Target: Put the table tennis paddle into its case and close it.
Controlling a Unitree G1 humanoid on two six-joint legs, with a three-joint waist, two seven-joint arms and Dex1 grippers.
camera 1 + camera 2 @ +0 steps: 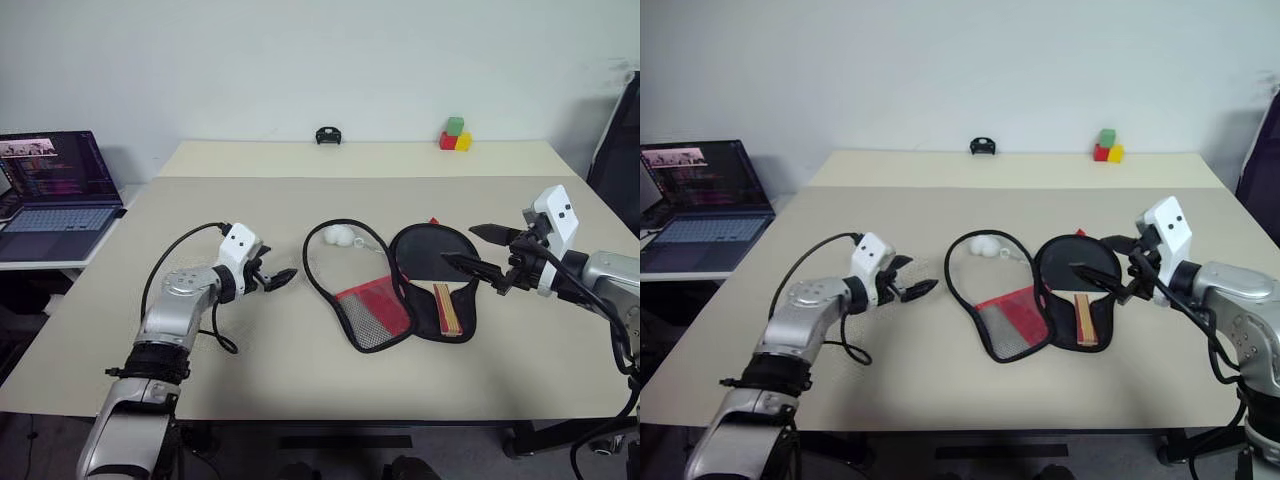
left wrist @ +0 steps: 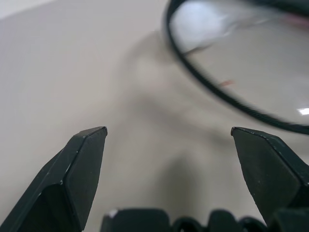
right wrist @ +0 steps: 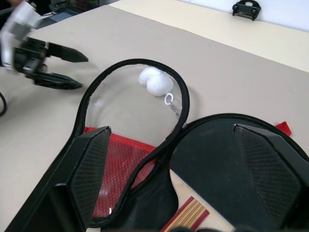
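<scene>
The case [image 1: 375,305] lies unzipped and spread flat at the table's middle. Its left flap has a black zip rim, a red mesh panel and a small white ball [image 1: 340,236] on a cord. The table tennis paddle [image 1: 432,255] rests in the right half, black face up, striped handle [image 1: 447,308] toward the front edge. My right gripper [image 1: 480,250] hovers open just right of the paddle's face; in the right wrist view the paddle [image 3: 227,154] lies between its fingers. My left gripper [image 1: 280,277] is open, empty and low over the table, left of the case rim [image 2: 212,92].
A laptop [image 1: 55,190] sits open on a side table at the far left. A small black object [image 1: 328,135] and coloured blocks [image 1: 456,135] stand at the back of the table [image 1: 300,390]. A dark chair [image 1: 620,140] is at the right edge.
</scene>
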